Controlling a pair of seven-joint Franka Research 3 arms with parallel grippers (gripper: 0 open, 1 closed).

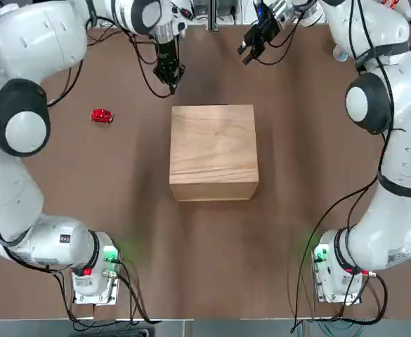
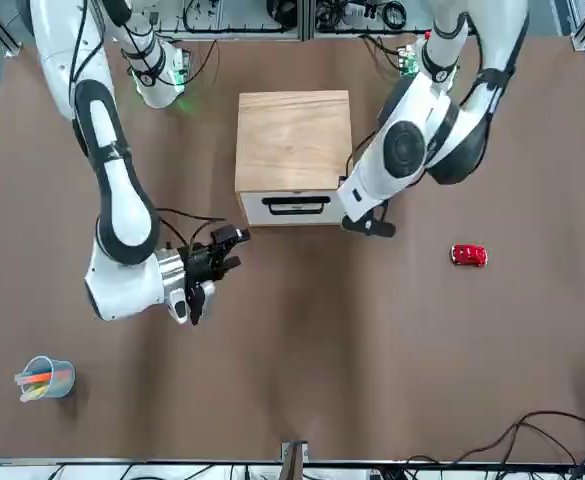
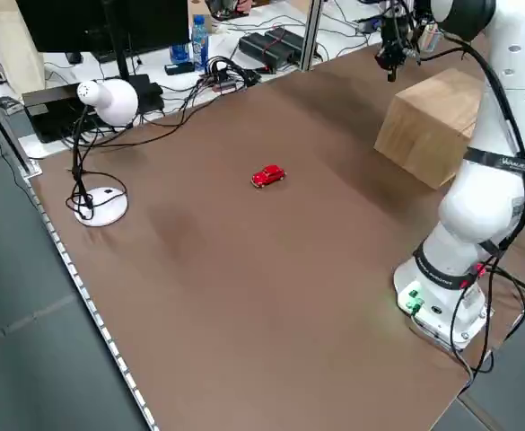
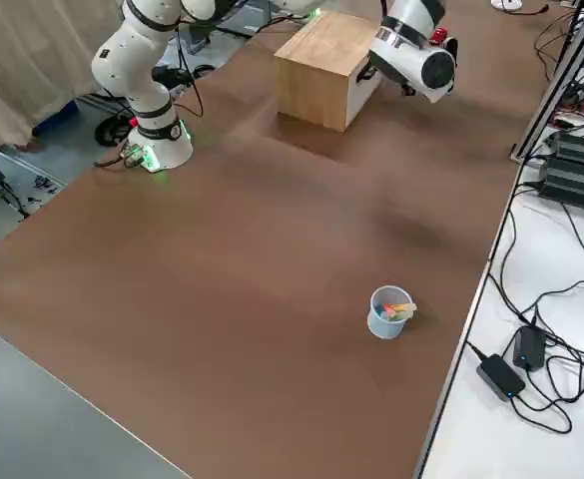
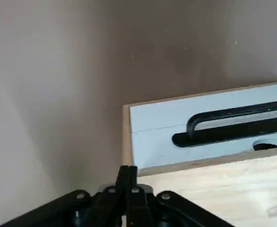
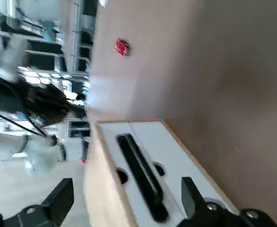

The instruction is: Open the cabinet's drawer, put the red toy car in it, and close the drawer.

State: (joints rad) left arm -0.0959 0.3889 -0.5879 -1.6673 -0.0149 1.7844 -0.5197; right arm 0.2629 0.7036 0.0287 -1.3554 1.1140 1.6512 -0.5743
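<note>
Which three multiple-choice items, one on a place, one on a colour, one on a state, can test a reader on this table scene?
1. Where is the toy car?
A. On the table, apart from the cabinet
B. In the drawer
C. On top of the cabinet

2. What colour is the drawer's handle?
A. Red
B. Black
C. Green

3. How is the drawer?
A. Pulled out
B. Removed
C. Closed

Answers:
1. A: the toy car lies on the table, away from the cabinet.
2. B: the handle is a black bar.
3. C: the drawer front sits flush with the cabinet.
</note>
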